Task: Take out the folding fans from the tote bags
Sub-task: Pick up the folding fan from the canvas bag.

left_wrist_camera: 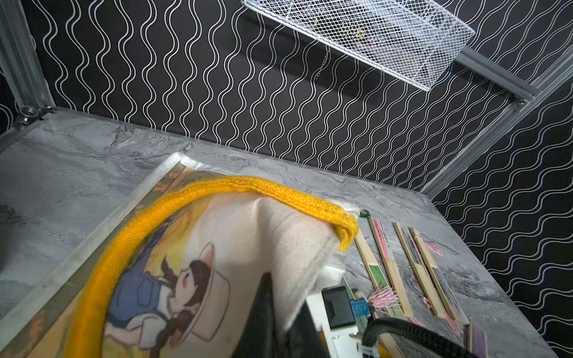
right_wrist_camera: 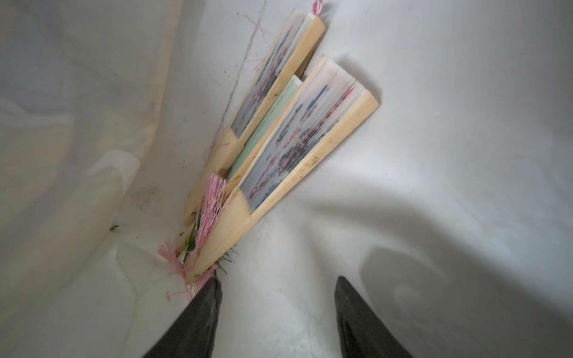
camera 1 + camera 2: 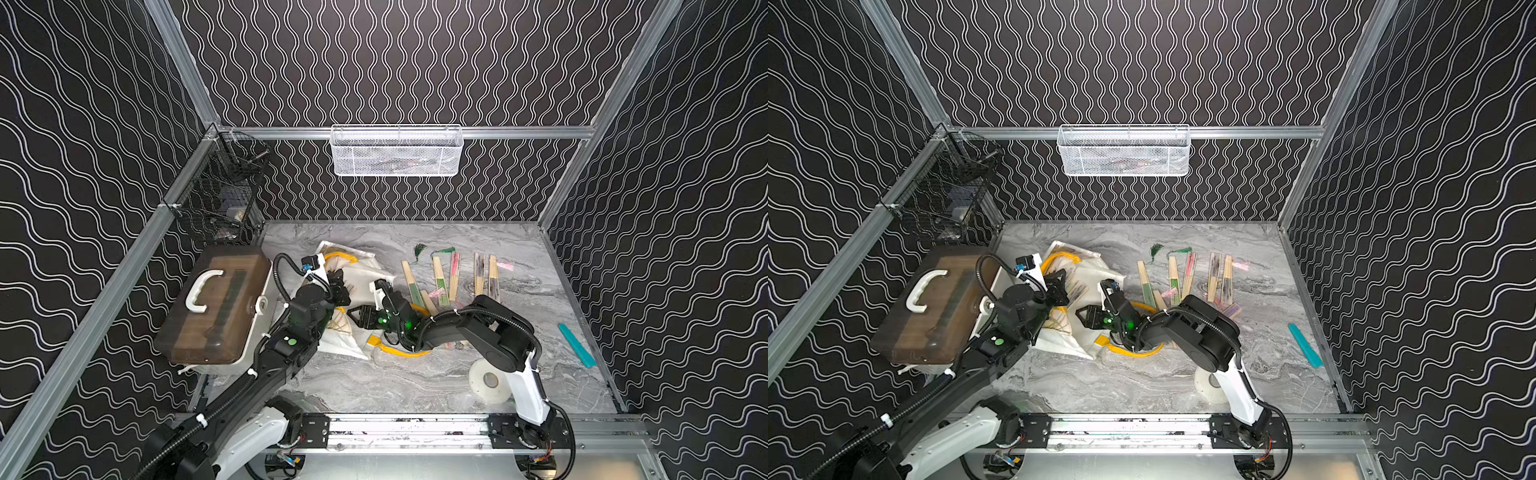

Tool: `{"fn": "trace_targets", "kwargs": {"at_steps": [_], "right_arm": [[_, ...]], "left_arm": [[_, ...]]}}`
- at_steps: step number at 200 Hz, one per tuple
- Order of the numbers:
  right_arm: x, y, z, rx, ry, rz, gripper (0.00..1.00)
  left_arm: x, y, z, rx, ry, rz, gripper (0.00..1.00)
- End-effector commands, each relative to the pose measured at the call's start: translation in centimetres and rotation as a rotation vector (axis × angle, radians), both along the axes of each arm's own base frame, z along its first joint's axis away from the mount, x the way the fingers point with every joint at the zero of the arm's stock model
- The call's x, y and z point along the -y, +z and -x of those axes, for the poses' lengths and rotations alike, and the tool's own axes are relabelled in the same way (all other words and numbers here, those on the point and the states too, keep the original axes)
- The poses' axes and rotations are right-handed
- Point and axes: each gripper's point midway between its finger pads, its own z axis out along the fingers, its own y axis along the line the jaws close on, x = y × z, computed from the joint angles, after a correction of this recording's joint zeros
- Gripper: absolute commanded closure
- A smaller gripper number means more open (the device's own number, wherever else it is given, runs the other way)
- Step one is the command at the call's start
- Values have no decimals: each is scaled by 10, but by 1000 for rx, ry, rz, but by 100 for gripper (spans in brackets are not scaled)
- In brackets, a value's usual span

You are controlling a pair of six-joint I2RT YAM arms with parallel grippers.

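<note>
A white tote bag (image 3: 368, 272) (image 3: 1088, 274) with yellow handles (image 1: 217, 189) lies at the table's centre left. My left gripper (image 3: 338, 287) (image 3: 1061, 287) (image 1: 285, 291) is shut on a raised canvas rim of the tote bag. Inside that bag my right gripper (image 3: 358, 318) (image 3: 1086, 318) (image 2: 277, 283) is open, with only white lining between its jaws. Three closed folding fans (image 2: 279, 145) with pink tassels lie bundled just ahead, and one fingertip (image 2: 212, 285) touches their tasselled end. Several more folding fans (image 3: 446, 276) (image 3: 1183, 276) (image 1: 403, 263) lie in a row on the marble to the right.
A brown-lidded box (image 3: 216, 303) with a white handle stands at the left edge. A teal bar (image 3: 577, 345) lies by the right wall, and a white tape roll (image 3: 490, 380) sits by the right arm's base. On the walls hang a white mesh basket (image 3: 397, 149) and a black wire basket (image 3: 224, 195).
</note>
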Motion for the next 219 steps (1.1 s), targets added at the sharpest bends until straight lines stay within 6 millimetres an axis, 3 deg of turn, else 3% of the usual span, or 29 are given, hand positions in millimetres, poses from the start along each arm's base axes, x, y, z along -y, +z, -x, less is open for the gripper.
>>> {"fn": "trace_targets", "kwargs": {"at_steps": [1, 53, 85, 137, 181, 219], "right_arm": [[-11, 5, -2, -29, 10, -58, 40], [-33, 10, -9, -55, 33, -144, 40], [-22, 3, -19, -85, -2, -164, 39], [-6, 17, -39, -90, -50, -253, 38], [1, 35, -50, -56, -55, -331, 38], [3, 34, -56, -72, -64, -340, 48]], "left_arm": [[8, 37, -6, 147, -30, 58, 100], [6, 60, 0, 224, -44, 9, 100], [8, 66, 12, 258, -84, -13, 100], [5, 77, 43, 366, -138, -29, 100], [14, 68, 56, 377, -212, 4, 100], [16, 66, 61, 388, -231, 40, 100]]}}
